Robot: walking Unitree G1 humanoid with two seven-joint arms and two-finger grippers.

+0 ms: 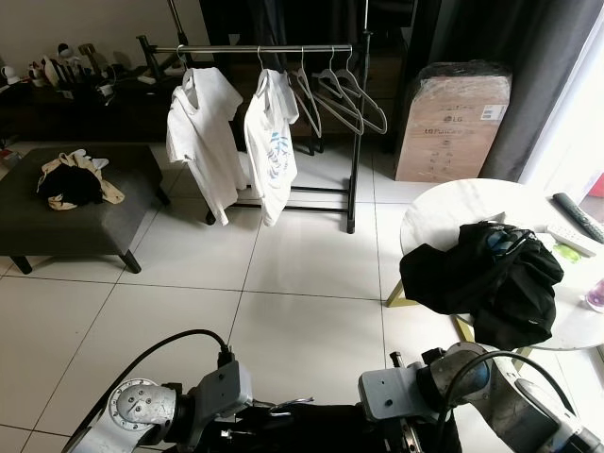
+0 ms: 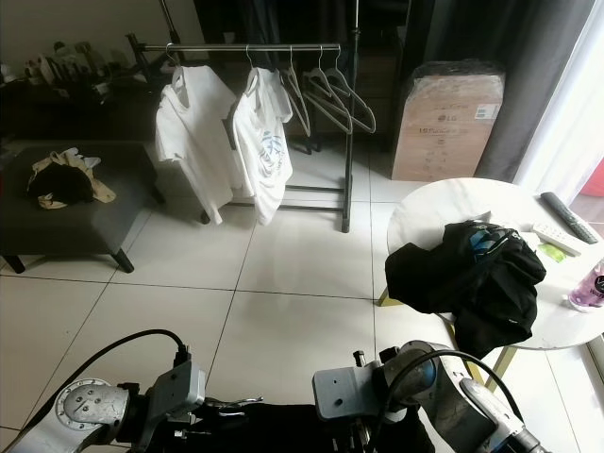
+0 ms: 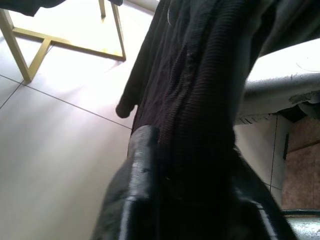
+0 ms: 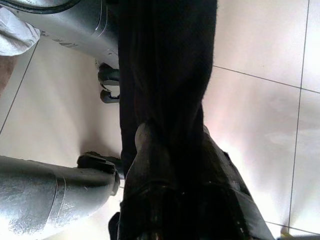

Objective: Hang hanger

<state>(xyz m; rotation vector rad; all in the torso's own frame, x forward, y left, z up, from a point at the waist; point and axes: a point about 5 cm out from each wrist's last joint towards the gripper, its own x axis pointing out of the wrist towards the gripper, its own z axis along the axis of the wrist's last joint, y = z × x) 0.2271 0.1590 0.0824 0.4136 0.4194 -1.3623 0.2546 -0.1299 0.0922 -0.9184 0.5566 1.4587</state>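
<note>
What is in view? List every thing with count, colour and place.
rack: 1, black, far middle
shirts: 2, white, hanging on rack
hangers: about 3, grey, bare on rack
ottoman: 1, grey, left, clothes on it
box: 1, brown, beside rack
table: 1, white, right
clothes: black pile, on table
remotes: 2, table's far edge
garment: 1, black, held by both grippers
left gripper: shut on garment
right gripper: shut on garment

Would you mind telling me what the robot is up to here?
Both grippers, left and right, are shut on a black garment held low before the robot. The clothes rack stands across the tiled floor with two white shirts and empty hangers. More black clothes lie on the round table.
</note>
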